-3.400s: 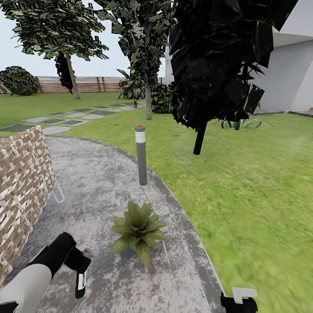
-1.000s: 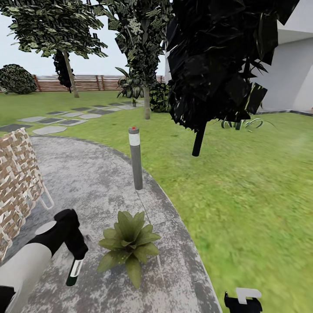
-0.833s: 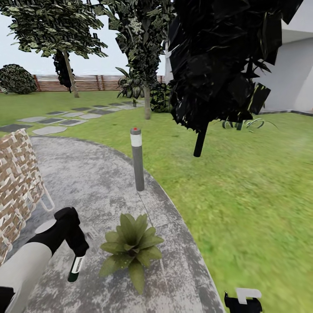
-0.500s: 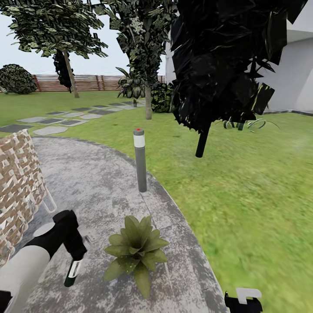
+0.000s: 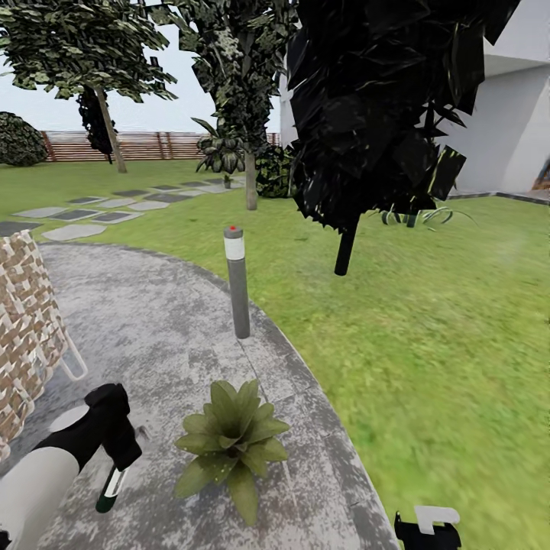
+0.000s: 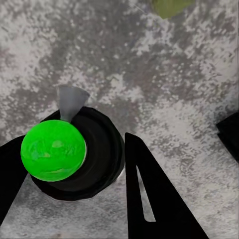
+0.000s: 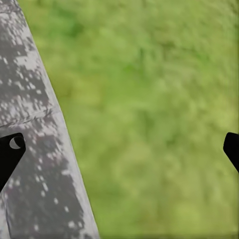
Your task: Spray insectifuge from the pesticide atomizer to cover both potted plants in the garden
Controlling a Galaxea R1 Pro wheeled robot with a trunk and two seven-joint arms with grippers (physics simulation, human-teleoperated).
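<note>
The garden's lawn [image 5: 428,336] spreads from about twelve to four o'clock of the head view, and the round grey patio [image 5: 153,321] curves through the lower left. A big dark shrub [image 5: 382,114] stands at one o'clock, a grey bollard light [image 5: 237,283] at the patio's edge just left of centre, and a woven chair [image 5: 27,321] at nine o'clock. One potted plant [image 5: 229,443] sits on the paving at six o'clock.

The left claw [image 6: 89,164] is clamped on the pesticide atomizer [image 5: 111,489], at seven o'clock in the head view, near the plant but apart from it. The wrist camera looks down on its green cap [image 6: 52,152] and grey nozzle [image 6: 72,102]. The right claw [image 7: 119,149] hangs with fingers wide apart and nothing between them, over the patio's edge.

To spray well, I judge the nozzle should turn toward the rosette and sweep over every leaf, keeping clear of touching it.
</note>
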